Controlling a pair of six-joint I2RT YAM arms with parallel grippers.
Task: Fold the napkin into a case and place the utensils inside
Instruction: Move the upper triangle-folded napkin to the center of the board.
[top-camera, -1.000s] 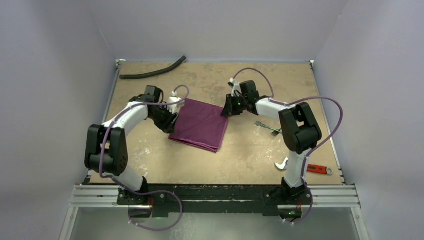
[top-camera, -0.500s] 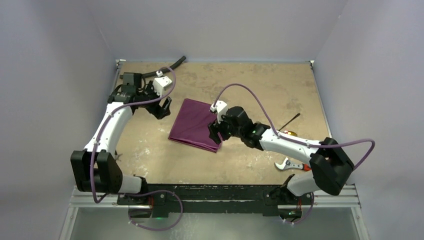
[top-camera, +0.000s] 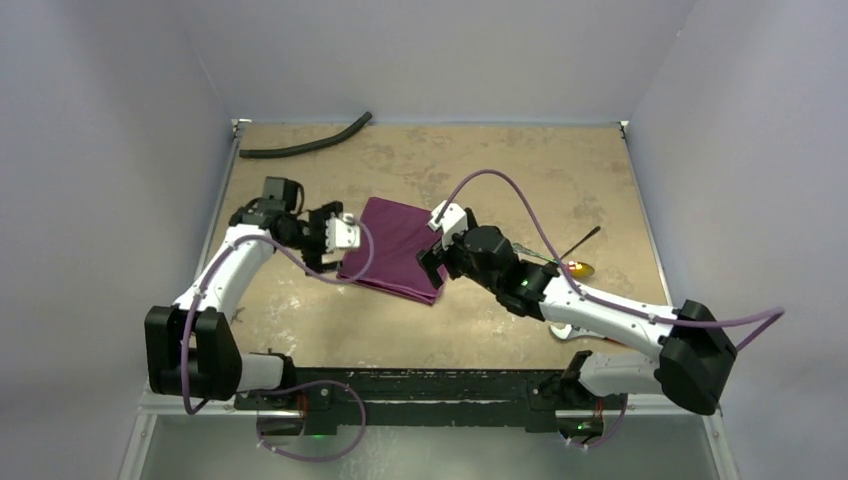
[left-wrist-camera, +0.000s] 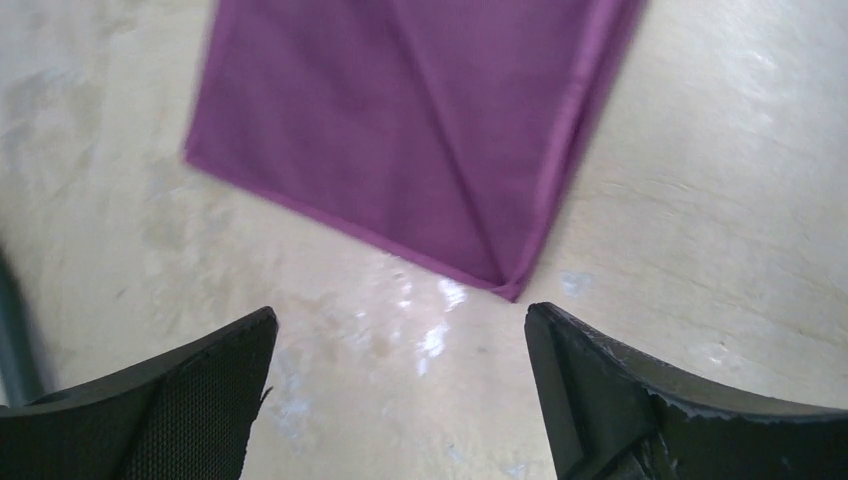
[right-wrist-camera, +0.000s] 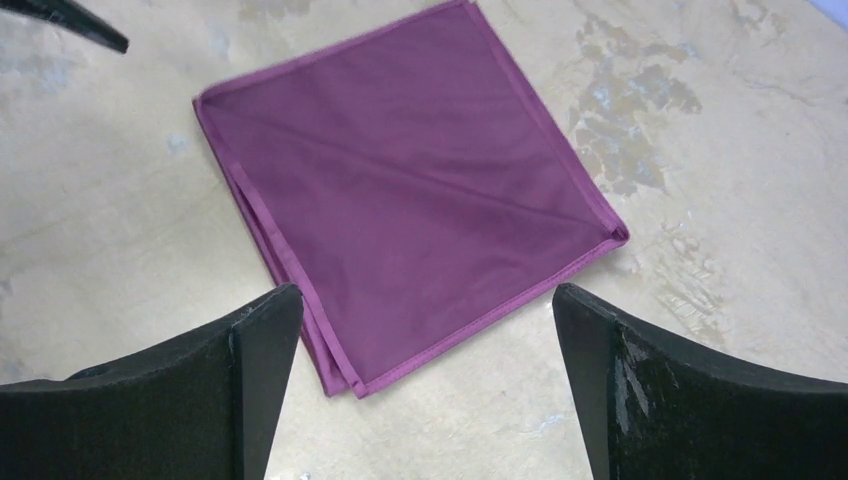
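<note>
1. Two grippers are flanking the napkin (top-camera: 395, 250), which is lying folded flat in the middle of the table (top-camera: 500, 170).
2. The right gripper (right-wrist-camera: 428, 295) is hovering by the cloth's right edge, fingers spread wide and holding nothing.
3. The left gripper (left-wrist-camera: 400, 320) is hanging just off a corner on the left side, jaws likewise apart and empty.
4. Right of centre, the spoon (top-camera: 580, 267) is lying on the table, with the fork (top-camera: 535, 256) beside it partly hidden by the right arm.
5. In the upper left, a black hose (top-camera: 300, 148) is resting near the far edge.
</note>
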